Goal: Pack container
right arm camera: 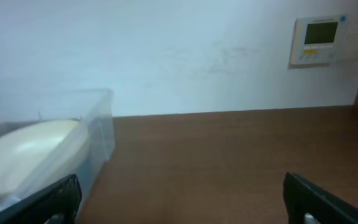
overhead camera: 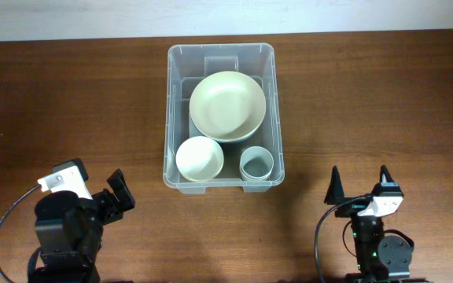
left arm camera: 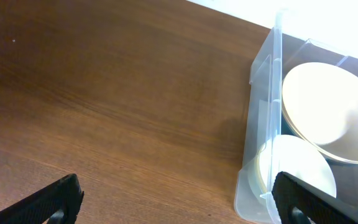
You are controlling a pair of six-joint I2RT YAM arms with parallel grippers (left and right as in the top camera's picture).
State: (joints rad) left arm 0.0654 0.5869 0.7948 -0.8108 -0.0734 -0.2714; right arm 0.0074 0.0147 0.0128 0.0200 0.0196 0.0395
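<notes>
Container (overhead camera: 178, 94) mid-table (overhead camera: 368, 94), upright, well apart from both arms. Inside: lg pale bowl (overhead camera: 227, 106) at far end (tilted a bit), sm white bowl (overhead camera: 200, 158) near-left corner, grey cup (overhead camera: 256, 163) near-right corner. L gripper (overhead camera: 119, 195) fingers spread, nothing held. R gripper (overhead camera: 359, 174) fingers spread wide, nothing held.

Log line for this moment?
container: large bowl, small bowl, cup inside | left end effector: open, empty | right end effector: open, empty
</notes>
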